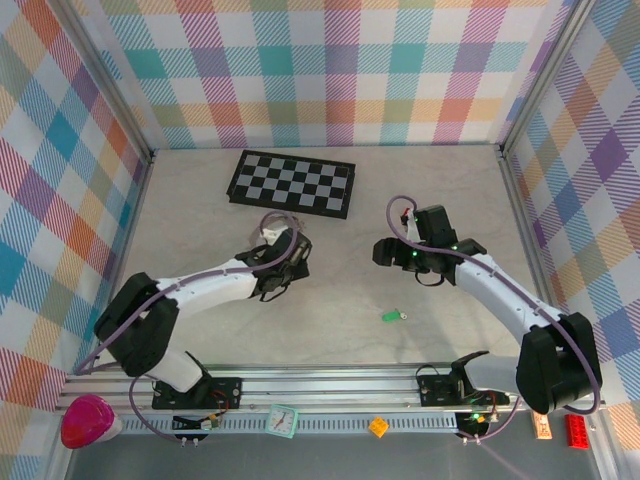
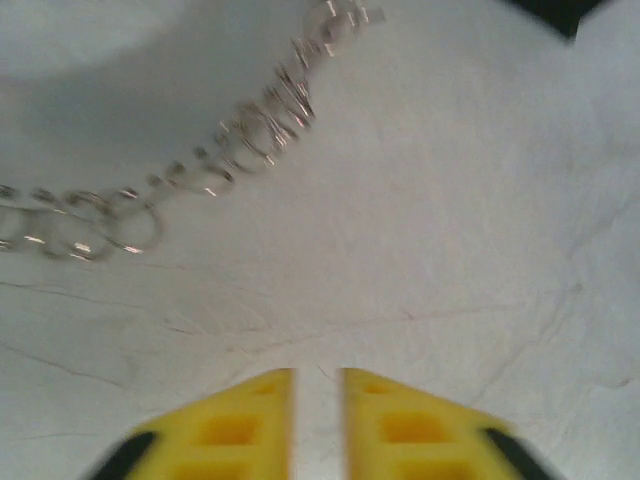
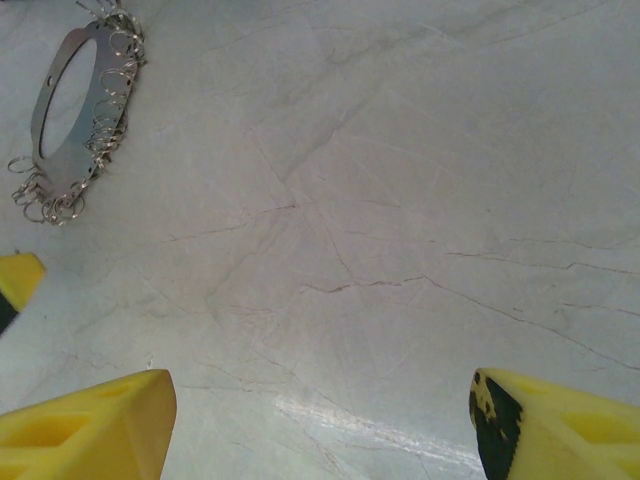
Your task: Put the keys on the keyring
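Pale marbled tabletop (image 1: 200, 200), plaid walls (image 1: 330, 70) around. The keyring (image 3: 75, 110) lies flat at eleven o'clock in my right wrist view. Its small loops trail at ten o'clock ahead of my left gripper (image 2: 318, 420), whose jaws stand a crack apart, holding nothing. My right gripper (image 3: 320, 420) gapes wide, empty. The green key (image 1: 391, 316) lies loose at six o'clock below it in the overhead view. Judgement: no key threaded, whole task outstanding.

— Home or lab?
— Lab: a robot test cell. Plaid panels (image 1: 330, 70) wall in the table (image 1: 330, 340) on three sides.
— What else?
— A metal rail (image 1: 340, 385) at its near edge, with the left arm (image 1: 210, 285) and right arm (image 1: 500, 290) bolted on.
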Tool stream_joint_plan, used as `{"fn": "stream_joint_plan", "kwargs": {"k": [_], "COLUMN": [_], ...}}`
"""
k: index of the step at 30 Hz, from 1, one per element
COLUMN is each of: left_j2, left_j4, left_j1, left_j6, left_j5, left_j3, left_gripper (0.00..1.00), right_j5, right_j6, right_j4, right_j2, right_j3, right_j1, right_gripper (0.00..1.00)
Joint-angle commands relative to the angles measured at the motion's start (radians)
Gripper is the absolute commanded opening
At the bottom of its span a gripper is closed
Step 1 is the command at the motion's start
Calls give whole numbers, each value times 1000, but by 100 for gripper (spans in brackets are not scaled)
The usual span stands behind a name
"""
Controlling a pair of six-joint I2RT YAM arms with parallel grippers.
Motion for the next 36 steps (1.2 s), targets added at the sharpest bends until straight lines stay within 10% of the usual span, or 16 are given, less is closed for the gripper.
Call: {"fn": "stream_joint_plan", "kwargs": {"k": [1,20,36], "left_j2": [-85,42,227], "left_j4": [-140,-156,-155], "left_j1": [21,331,374], "left_j6": [35,209,247], "left_j5": [-173,329,399], "left_j3": [49,136,195], "left_gripper": [43,42,31], "right_j5": [-9,17,22], "right_j6": [-21,-21,-34], "right_j4": [-31,-46,-33], "right_j2": [-11,76,88], "right_j3": [39,95,87], "right_j1": [12,94,95], "right_gripper": [77,77,77]}}
